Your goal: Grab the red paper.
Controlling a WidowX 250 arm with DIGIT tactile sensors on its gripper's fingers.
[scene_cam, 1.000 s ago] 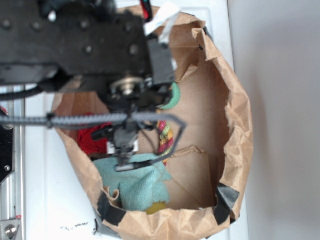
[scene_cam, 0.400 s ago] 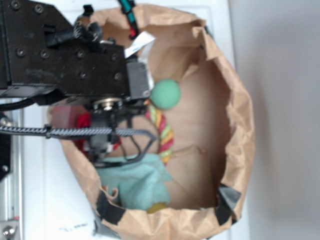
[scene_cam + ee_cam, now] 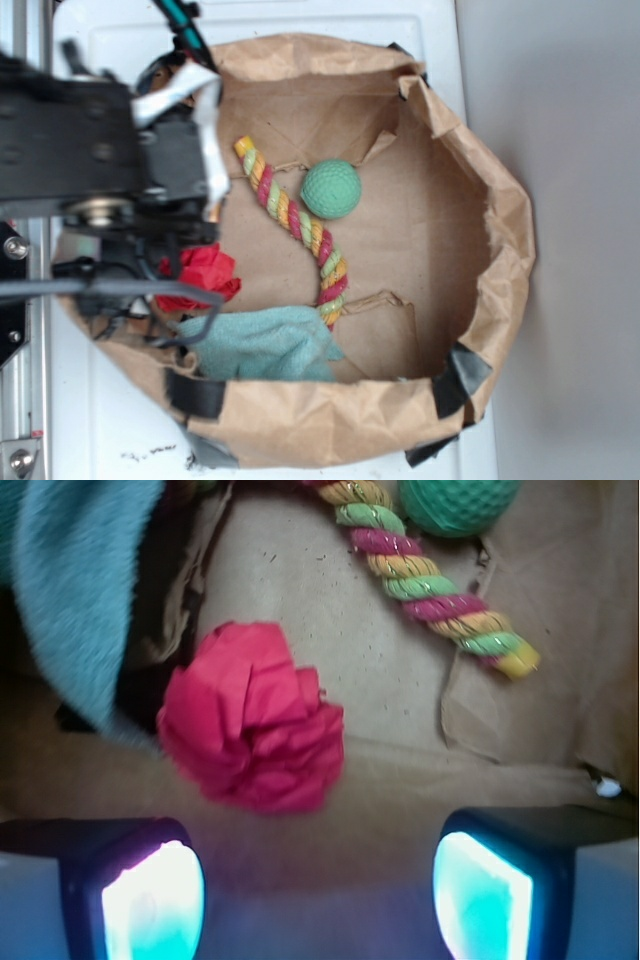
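- Since a second ago, we have swung the arm off the middle of the paper bag (image 3: 500, 260) toward its left wall, uncovering the green ball (image 3: 331, 189) and the full length of the rope toy (image 3: 296, 225).
- Our gripper (image 3: 318, 895) stands wide open with nothing between its two pads, which glow at the bottom edge of the wrist view.
- We find the red paper (image 3: 252, 730) on the bag floor by the left wall, just beside the teal cloth (image 3: 85, 580) and apart from the rope toy and ball.
- In the wrist view the wad sits ahead of the gripper and left of the midline, nearer the left pad (image 3: 150, 900) than the right, not yet between them.
- In the overhead view the red paper (image 3: 205, 275) peeks out just right of the arm's dark body.
- To do this well, we judge we should shift left until the wad is centred, then descend with the jaws wide.
- We should close only once the pads flank the wad, keeping clear of the cloth edge and the bag wall, which could snag.
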